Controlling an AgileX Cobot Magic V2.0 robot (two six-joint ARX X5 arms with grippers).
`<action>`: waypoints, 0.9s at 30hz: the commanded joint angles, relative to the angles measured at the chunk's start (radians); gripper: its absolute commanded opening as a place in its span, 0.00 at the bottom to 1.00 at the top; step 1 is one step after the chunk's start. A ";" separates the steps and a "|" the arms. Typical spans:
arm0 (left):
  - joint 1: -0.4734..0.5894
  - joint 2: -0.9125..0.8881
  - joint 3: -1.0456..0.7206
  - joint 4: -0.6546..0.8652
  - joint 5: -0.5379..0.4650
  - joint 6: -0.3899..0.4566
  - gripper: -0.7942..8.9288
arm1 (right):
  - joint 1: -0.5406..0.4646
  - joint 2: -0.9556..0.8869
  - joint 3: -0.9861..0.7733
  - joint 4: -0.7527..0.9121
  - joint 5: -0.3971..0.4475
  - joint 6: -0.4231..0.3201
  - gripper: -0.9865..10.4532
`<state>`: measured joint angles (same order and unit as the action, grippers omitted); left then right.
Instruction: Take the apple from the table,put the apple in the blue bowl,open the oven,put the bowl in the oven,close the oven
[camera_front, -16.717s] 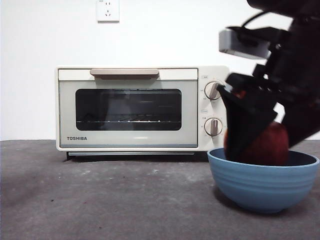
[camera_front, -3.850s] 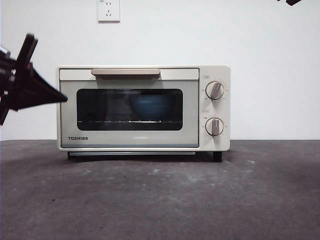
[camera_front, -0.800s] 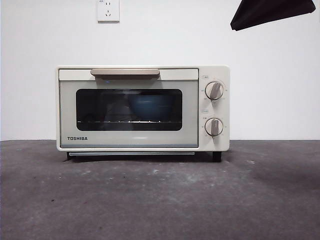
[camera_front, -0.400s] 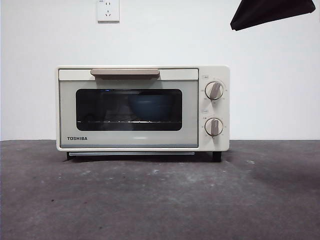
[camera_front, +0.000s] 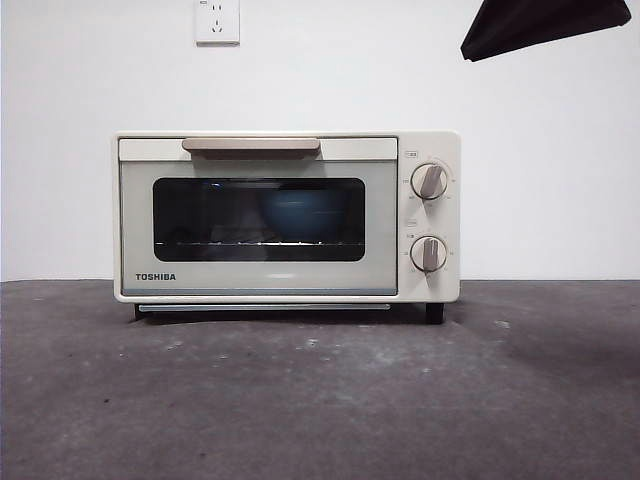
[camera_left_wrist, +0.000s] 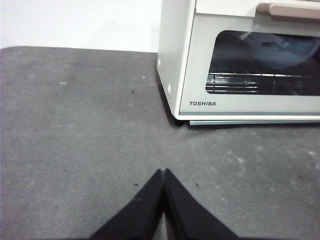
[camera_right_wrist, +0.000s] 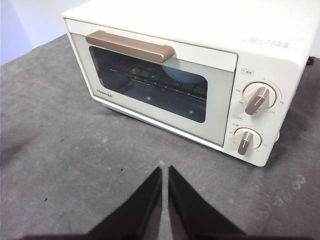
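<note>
While the big grey tabletop lies flat under it all, the white oven stands on it near the back, in front of a white wall. Its door is shut. A beige handle runs along the top of the door, and the word TOSHIBA sits at the low corner of the door. Two round knobs are on the side panel, one above the other.

Through the dark glass window you can see the blue bowl. It sits inside the oven on the wire rack. The apple cannot be seen through the glass, so I cannot tell where it is.

High on the wall is a small white socket.

The left end effector hangs over the bare tabletop, off to the side of the oven near its TOSHIBA corner. Its two black jaws are pressed together and hold nothing. The right end effector hangs over the tabletop in front of the oven, nearer the knobs. Its jaws are almost touching, with only a thin slit between them, and they hold nothing too. In the front view, one black arm tip shows at the top corner.
</note>
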<state>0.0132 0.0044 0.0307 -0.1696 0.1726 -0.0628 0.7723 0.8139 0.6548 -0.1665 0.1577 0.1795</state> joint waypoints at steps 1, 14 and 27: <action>0.002 -0.001 -0.024 0.002 0.000 -0.032 0.09 | 0.010 0.006 0.005 0.013 0.002 -0.009 0.09; 0.002 -0.001 -0.024 0.008 0.000 -0.032 0.09 | 0.010 0.006 0.005 0.013 0.002 -0.009 0.09; 0.002 -0.001 -0.024 0.008 0.000 -0.032 0.09 | -0.091 -0.062 0.004 0.015 0.045 -0.077 0.09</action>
<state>0.0132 0.0044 0.0307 -0.1692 0.1726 -0.0921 0.6952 0.7551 0.6533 -0.1646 0.1928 0.1341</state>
